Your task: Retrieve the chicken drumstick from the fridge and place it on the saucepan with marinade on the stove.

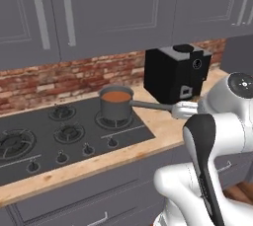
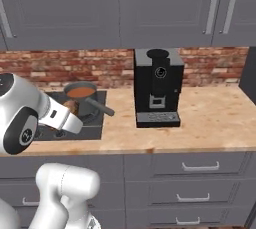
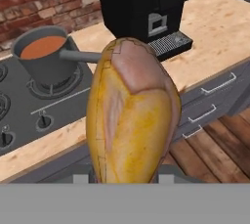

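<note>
A black coffee machine (image 2: 157, 87) stands upright on the wooden counter (image 2: 215, 118), against the brick backsplash (image 1: 49, 79). Grey wall cabinets (image 1: 108, 8) hang above; drawers (image 2: 200, 165) sit below.

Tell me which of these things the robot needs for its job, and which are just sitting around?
Needed:
- lumpy golden-brown chicken drumstick, held in the gripper
- small grey steel saucepan
- orange-brown marinade inside it
- dark grey gas stove beneath the saucepan

Just sitting around:
- black boxy coffee machine on the wooden counter
- grey wall cabinets

Matt grey steel saucepan (image 1: 116, 107) on dark grey gas stove.
</note>
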